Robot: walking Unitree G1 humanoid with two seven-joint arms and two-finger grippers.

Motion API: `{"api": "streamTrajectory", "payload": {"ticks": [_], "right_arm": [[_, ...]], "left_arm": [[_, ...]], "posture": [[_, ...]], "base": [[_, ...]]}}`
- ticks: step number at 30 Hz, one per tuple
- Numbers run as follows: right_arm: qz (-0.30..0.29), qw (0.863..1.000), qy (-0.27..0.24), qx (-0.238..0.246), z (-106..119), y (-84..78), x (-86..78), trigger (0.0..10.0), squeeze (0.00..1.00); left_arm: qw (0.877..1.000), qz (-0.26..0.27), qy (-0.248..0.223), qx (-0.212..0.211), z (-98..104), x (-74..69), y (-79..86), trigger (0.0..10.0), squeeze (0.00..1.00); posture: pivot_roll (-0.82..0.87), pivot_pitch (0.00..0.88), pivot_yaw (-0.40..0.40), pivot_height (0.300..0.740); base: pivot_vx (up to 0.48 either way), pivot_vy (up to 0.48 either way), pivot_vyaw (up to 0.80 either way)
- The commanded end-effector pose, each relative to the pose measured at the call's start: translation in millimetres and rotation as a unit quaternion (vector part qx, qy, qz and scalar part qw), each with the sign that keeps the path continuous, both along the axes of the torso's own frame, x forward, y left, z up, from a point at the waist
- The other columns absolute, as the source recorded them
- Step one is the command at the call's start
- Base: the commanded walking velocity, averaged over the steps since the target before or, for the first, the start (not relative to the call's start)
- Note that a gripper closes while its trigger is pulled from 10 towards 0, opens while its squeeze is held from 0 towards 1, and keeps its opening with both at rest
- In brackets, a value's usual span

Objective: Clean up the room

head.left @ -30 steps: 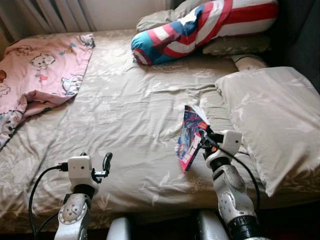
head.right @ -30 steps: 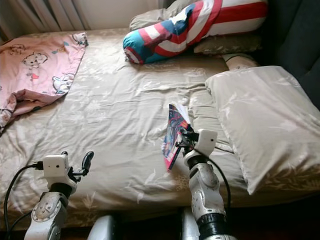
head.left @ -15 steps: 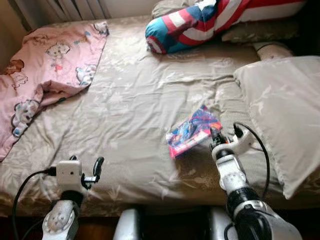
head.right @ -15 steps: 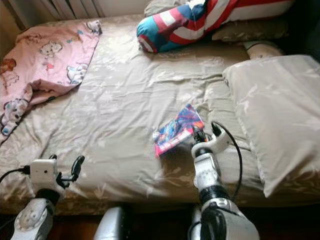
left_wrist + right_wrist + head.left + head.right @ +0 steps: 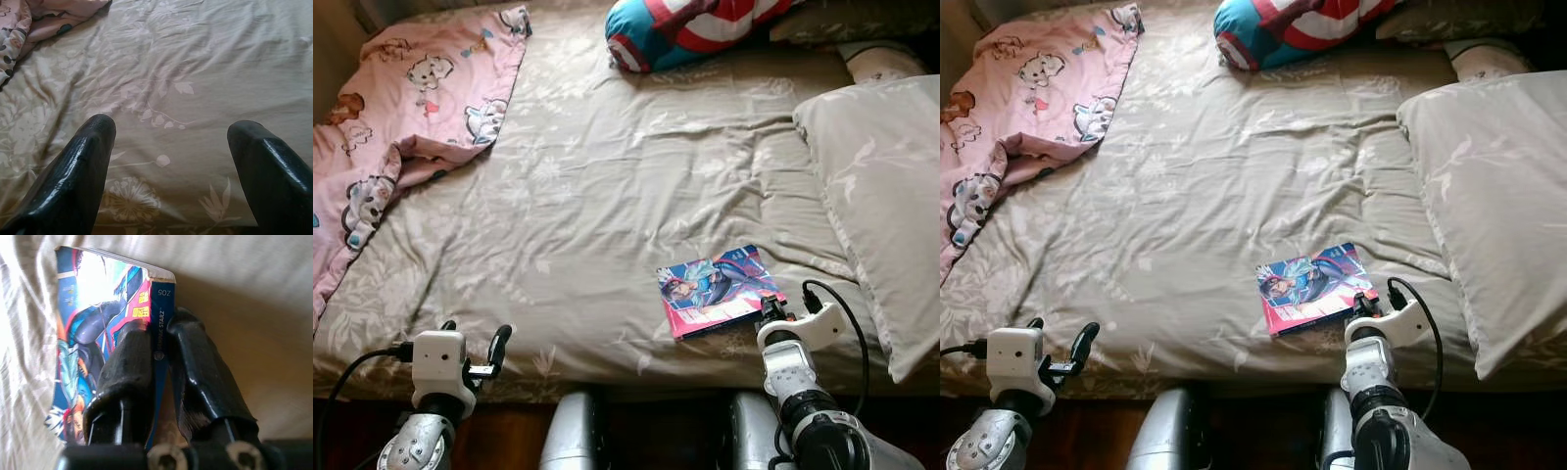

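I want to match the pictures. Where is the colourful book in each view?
Left eye view: book lower right of centre, just over the bed.
Right eye view: book, slightly further left.
Left wrist view: not in it.
Right wrist view: book, spine between the fingers.
Shared landmark: right gripper at the book's corner.

Soft daylight, sharp head views; right wrist view shadowed, glare on book cover (image 5: 98, 284).

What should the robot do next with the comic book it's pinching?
Probably set it down on the bed. The right hand is shut on the comic book along its spine, and the book is held tilted just over the bedsheet near the edge. The left hand hangs open, idle.
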State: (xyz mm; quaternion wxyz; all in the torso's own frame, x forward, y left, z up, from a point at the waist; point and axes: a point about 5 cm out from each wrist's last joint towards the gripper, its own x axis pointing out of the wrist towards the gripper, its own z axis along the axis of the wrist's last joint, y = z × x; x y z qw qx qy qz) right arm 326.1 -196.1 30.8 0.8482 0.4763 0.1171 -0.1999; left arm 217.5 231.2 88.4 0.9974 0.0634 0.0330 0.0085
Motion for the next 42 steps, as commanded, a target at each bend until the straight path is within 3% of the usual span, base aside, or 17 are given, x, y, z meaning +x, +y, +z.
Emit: {"api": "streamTrajectory", "payload": {"ticks": [1,11,20,21,22,23,24,25,26,27,28,35,37,42], "right_arm": [[-0.028,0.999,0.032,0.024,-16.9,0.2,-14.2,10.0,0.00],[-0.101,0.992,0.020,0.075,-19.9,-8.7,-19.7,10.0,0.00],[-0.115,0.989,0.017,0.088,-21.9,-9.5,-22.0,10.0,0.00],[-0.115,0.989,0.017,0.090,-22.2,-9.4,-22.1,10.0,0.29],[-0.115,0.989,0.018,0.090,-22.3,-9.4,-22.2,10.0,0.29],[-0.114,0.989,0.017,0.091,-22.3,-9.2,-22.2,10.0,0.85],[-0.112,0.989,0.016,0.091,-22.3,-8.9,-22.1,10.0,0.96],[-0.106,0.991,0.016,0.085,-22.1,-8.6,-21.8,10.0,0.92],[-0.103,0.991,0.015,0.081,-21.5,-9.0,-21.3,10.0,0.73],[-0.103,0.991,0.015,0.081,-21.2,-9.3,-21.1,10.0,0.73],[-0.103,0.991,0.013,0.081,-20.8,-10.4,-20.9,10.0,0.02],[-0.101,0.992,0.017,0.073,-22.5,-11.9,-23.0,10.0,0.00],[-0.101,0.992,0.015,0.073,-22.3,-12.2,-23.0,10.0,0.75],[-0.102,0.992,0.013,0.072,-20.8,-11.6,-21.5,10.0,0.72]], "left_arm": [[1.000,-0.003,0.016,0.019,-1.8,-5.2,2.8,10.0,0.00],[1.000,0.001,0.018,0.024,0.8,-7.8,8.2,10.0,0.00],[1.000,-0.002,0.021,0.023,-1.4,-5.8,5.1,10.0,0.00],[1.000,-0.002,0.021,0.023,-1.7,-5.5,4.9,10.0,0.00],[1.000,-0.001,0.021,0.023,-1.7,-5.5,4.9,10.0,0.00],[1.000,-0.001,0.021,0.023,-2.0,-5.2,4.9,10.0,0.00],[0.999,0.000,0.022,0.023,-2.4,-4.8,4.9,10.0,0.00],[1.000,0.000,0.021,0.023,-2.6,-4.6,4.8,10.0,0.00],[1.000,0.000,0.021,0.022,-3.1,-4.0,4.3,10.0,0.00],[1.000,0.000,0.021,0.022,-3.2,-3.8,4.1,10.0,0.00],[1.000,0.000,0.021,0.022,-4.1,-3.3,3.5,10.0,0.00],[1.000,-0.004,0.020,0.017,-7.0,1.7,-1.8,10.0,0.00],[1.000,-0.004,0.019,0.016,-7.5,3.3,-2.6,10.0,0.00],[1.000,-0.003,0.016,0.014,-8.1,6.0,-3.0,10.0,0.00]], "posture": [[0.15,0.316,0.158,0.619],[0.16,0.317,0.161,0.619],[0.15,0.316,0.160,0.619],[0.15,0.316,0.158,0.619],[0.15,0.316,0.158,0.619],[0.15,0.312,0.156,0.619],[0.14,0.305,0.154,0.619],[0.14,0.305,0.154,0.619],[0.14,0.297,0.151,0.619],[0.14,0.297,0.151,0.619],[0.13,0.287,0.147,0.619],[0.12,0.262,0.140,0.619],[0.11,0.254,0.135,0.619],[0.10,0.250,0.129,0.619]], "base": [[0.000,0.000,0.00],[0.000,0.000,0.00],[0.000,0.000,0.00],[0.000,0.000,0.00],[0.000,0.000,0.00],[0.000,0.000,0.00],[0.000,0.000,0.00],[0.000,0.000,0.00],[0.000,0.000,0.00],[0.000,0.000,0.00],[0.000,0.000,0.00],[0.000,0.000,0.00],[0.000,0.000,0.00],[0.000,0.000,0.00]]}}
